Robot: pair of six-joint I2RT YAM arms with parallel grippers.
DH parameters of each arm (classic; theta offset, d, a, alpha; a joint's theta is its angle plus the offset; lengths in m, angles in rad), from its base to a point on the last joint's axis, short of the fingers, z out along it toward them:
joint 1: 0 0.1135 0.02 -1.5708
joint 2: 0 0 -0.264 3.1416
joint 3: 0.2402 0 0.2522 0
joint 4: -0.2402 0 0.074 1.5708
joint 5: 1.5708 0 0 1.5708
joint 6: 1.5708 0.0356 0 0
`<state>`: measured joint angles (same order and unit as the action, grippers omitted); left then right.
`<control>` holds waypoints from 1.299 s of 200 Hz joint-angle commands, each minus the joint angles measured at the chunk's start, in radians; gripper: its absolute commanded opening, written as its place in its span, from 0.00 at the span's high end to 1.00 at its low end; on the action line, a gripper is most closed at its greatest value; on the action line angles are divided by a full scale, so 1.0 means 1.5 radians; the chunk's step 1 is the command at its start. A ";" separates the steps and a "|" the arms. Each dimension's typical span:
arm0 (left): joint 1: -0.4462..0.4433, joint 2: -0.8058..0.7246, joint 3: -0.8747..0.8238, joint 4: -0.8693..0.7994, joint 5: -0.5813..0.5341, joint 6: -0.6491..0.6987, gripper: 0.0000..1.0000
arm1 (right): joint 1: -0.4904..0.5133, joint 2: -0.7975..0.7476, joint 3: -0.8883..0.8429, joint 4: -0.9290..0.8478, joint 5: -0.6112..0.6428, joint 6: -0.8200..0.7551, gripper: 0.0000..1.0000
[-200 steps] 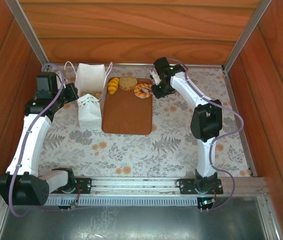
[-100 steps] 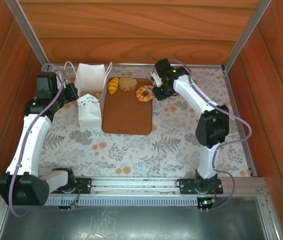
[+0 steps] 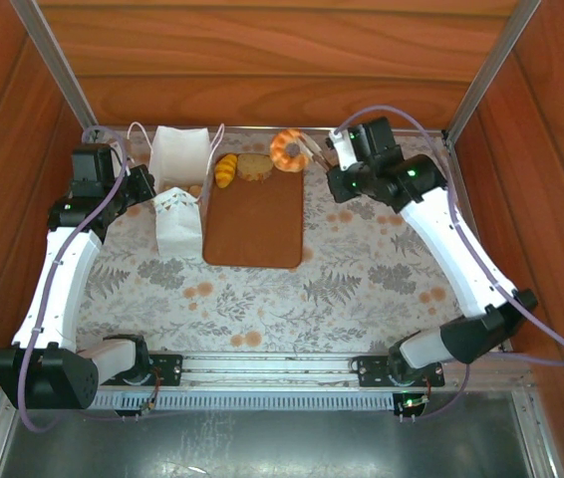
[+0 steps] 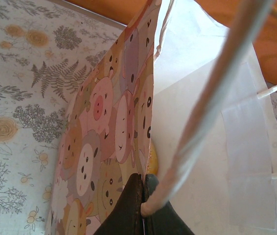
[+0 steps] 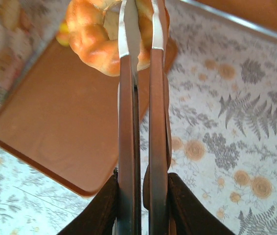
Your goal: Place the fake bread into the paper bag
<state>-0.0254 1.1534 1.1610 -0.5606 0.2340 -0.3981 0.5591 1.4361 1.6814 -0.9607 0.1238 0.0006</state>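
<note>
Two grips at work. At 10 o'clock of the table, found the left gripper (image 4: 143,198) clamped on the bag (image 4: 104,147), nipping its patterned wall and a cord handle (image 4: 212,98) together, so propping the mouth open, with the white inside showing from above. Just right of the bag, along the 12 o'clock edge of the tray (image 3: 257,229), noted a croissant (image 3: 225,169) and a brown slice (image 3: 254,165) side by side. Farther right, near the tray's 1 o'clock corner, saw the ring (image 3: 284,151) lifted off the tray and nipped through its rim by the right gripper (image 3: 304,149), with fingers drawn narrow around the dough.

Judged the step in hand as the carry toward 9 o'clock. Best done high: over croissant and slice without brushing them, then above the bag's rim and clear of the looping handles. Worth centring over the white opening, dipping a little inside, and only then letting go, to avoid bouncing the light ring off the rim. Wise also to hold the left pinch steady, guarding against a folded mouth.
</note>
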 commanded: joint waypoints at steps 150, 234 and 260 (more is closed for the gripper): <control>0.004 -0.001 0.006 0.020 0.023 0.003 1.00 | 0.225 0.250 0.353 0.050 0.018 -0.043 0.81; 0.004 0.001 0.008 0.021 0.025 0.004 1.00 | 0.232 0.285 0.361 0.019 0.024 -0.045 0.64; 0.004 0.002 0.007 0.021 0.026 0.003 1.00 | 0.232 0.279 0.376 0.015 0.025 -0.047 0.59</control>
<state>-0.0254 1.1534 1.1610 -0.5594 0.2504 -0.3977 0.8974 1.8896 2.1925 -0.9508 0.1539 -0.0605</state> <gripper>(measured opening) 0.051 0.404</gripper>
